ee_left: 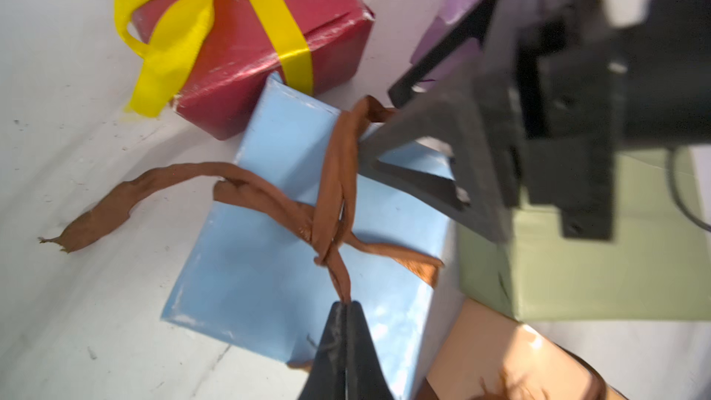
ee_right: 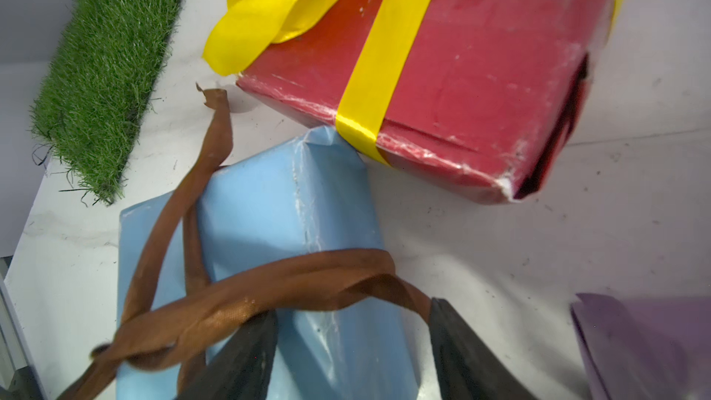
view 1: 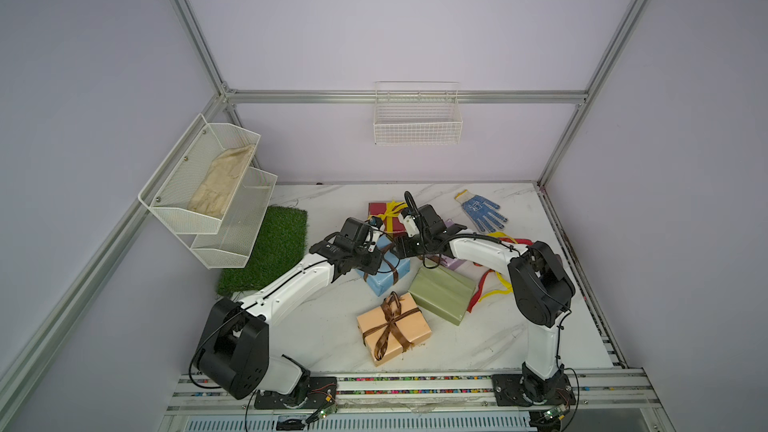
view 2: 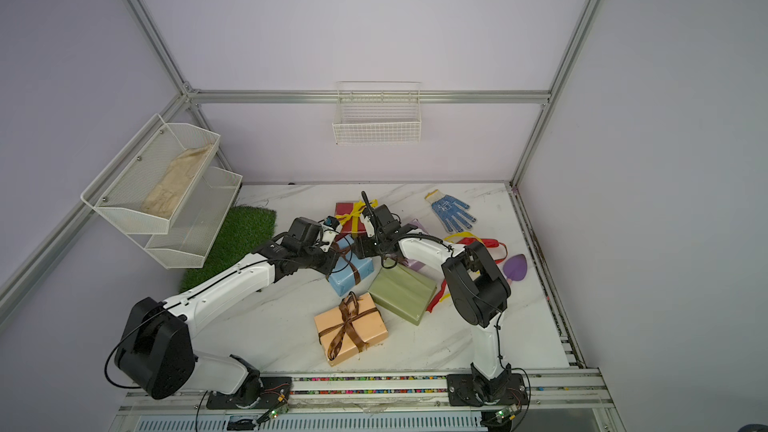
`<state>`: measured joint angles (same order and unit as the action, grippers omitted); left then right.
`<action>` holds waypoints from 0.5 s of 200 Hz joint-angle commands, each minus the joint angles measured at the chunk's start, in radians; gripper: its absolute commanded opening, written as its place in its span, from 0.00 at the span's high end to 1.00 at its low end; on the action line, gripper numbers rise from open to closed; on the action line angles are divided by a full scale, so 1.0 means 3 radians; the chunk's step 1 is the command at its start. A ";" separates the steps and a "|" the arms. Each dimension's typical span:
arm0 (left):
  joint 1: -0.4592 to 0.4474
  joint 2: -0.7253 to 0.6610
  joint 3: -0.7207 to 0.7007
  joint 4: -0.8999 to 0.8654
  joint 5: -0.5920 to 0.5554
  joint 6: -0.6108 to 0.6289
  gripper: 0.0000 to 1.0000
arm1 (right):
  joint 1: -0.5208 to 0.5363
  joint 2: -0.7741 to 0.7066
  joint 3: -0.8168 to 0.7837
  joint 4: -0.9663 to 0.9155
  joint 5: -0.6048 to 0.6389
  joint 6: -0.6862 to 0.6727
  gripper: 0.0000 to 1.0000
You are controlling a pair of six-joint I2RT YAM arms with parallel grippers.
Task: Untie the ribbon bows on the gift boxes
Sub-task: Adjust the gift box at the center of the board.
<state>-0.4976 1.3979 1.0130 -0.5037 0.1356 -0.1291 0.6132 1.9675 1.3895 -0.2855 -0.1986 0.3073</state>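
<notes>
Both arms are crowded over the light blue box (view 1: pixel 380 284), pretty much dead centre of the frame in both top views. The left gripper (ee_left: pixel 346 305) is clenched tight on one strand of the brown ribbon (ee_left: pixel 331 186), right where it comes out of the crossing on top of the box. The right gripper (ee_right: pixel 352 311) is released, jaws spread wide. The ribbon band runs across the gap between them, and one finger (ee_left: pixel 423 125) rests against the band at the box edge. My read: it's there to pin the box or hook the band so the box doesn't slide along when the left one pulls.

The bow loops look undone and one tail lies slack on the counter (ee_left: pixel 77 321). There's a twist left at the crossing though, so I'd call this box half done.

Just above it in the frame, right up against its corner, is the dark red box (view 1: pixel 398 225), yellow bow (view 1: pixel 390 209) intact. Lower centre, the peach box (view 1: pixel 415 326) has its brown bow (view 1: pixel 390 317) intact too. The olive green box (view 1: pixel 442 295) and the lilac box (view 1: pixel 454 261), mostly hidden under the right arm, show no ribbon. A loose red ribbon (view 1: pixel 478 292) and a loose yellow ribbon (view 1: pixel 498 292) lie toward the right of the frame. So two more bows after this one, I reckon.
</notes>
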 commanded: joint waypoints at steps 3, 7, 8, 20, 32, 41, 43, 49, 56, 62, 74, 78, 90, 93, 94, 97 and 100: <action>0.0012 -0.0247 -0.0150 0.0190 0.0585 0.0049 1.00 | -0.0008 0.0235 -0.0074 -0.0275 0.0355 0.0047 0.35; 0.0012 -0.0272 -0.0163 0.0211 0.0618 0.0040 1.00 | -0.0007 0.0237 -0.0074 -0.0271 0.0355 0.0049 0.35; 0.0012 -0.0277 -0.0167 0.0216 0.0622 0.0038 1.00 | -0.0008 0.0237 -0.0072 -0.0271 0.0355 0.0052 0.35; 0.0012 -0.0339 -0.0203 0.0247 0.0711 0.0031 1.00 | -0.0008 0.0235 -0.0078 -0.0270 0.0356 0.0060 0.35; 0.0012 -0.0388 -0.0226 0.0260 0.0825 0.0034 1.00 | -0.0009 0.0228 -0.0082 -0.0273 0.0368 0.0064 0.35; 0.0012 -0.0423 -0.0249 0.0266 0.0932 0.0031 1.00 | -0.0009 0.0219 -0.0087 -0.0275 0.0380 0.0065 0.35; 0.0012 -0.0432 -0.0255 0.0270 0.0956 0.0032 1.00 | -0.0005 0.0217 -0.0089 -0.0277 0.0380 0.0065 0.35; 0.0012 -0.0452 -0.0275 0.0281 0.1041 0.0028 1.00 | -0.0005 0.0214 -0.0093 -0.0275 0.0394 0.0065 0.35; 0.0012 -0.0470 -0.0304 0.0295 0.1149 0.0036 0.99 | -0.0009 0.0210 -0.0098 -0.0276 0.0403 0.0065 0.35; 0.0012 -0.0484 -0.0327 0.0313 0.1239 0.0037 0.98 | -0.0009 0.0205 -0.0099 -0.0275 0.0411 0.0070 0.35; 0.0012 -0.0492 -0.0385 0.0361 0.1438 0.0037 0.96 | -0.0007 0.0208 -0.0097 -0.0275 0.0415 0.0070 0.35; 0.0016 -0.0488 -0.0401 0.0374 0.1517 0.0034 0.96 | -0.0006 0.0202 -0.0103 -0.0276 0.0416 0.0074 0.35; 0.0012 -0.0459 -0.0429 0.0400 0.1749 0.0047 0.94 | -0.0007 0.0207 -0.0099 -0.0275 0.0417 0.0075 0.35; 0.0012 -0.0450 -0.0431 0.0405 0.1808 0.0049 0.94 | -0.0009 0.0204 -0.0101 -0.0271 0.0417 0.0075 0.35; 0.0010 -0.0446 -0.0429 0.0408 0.1826 0.0051 0.94 | -0.0007 0.0205 -0.0099 -0.0273 0.0419 0.0075 0.35; 0.0011 -0.0431 -0.0436 0.0414 0.1879 0.0056 0.94 | -0.0008 0.0208 -0.0099 -0.0276 0.0419 0.0075 0.35; 0.0008 -0.0422 -0.0436 0.0417 0.1930 0.0064 0.94 | -0.0009 0.0209 -0.0097 -0.0275 0.0420 0.0075 0.35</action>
<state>-0.4969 1.2884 0.9112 -0.4580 0.5003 -0.1287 0.6125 1.9694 1.3895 -0.2584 -0.1421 0.3317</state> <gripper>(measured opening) 0.053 0.647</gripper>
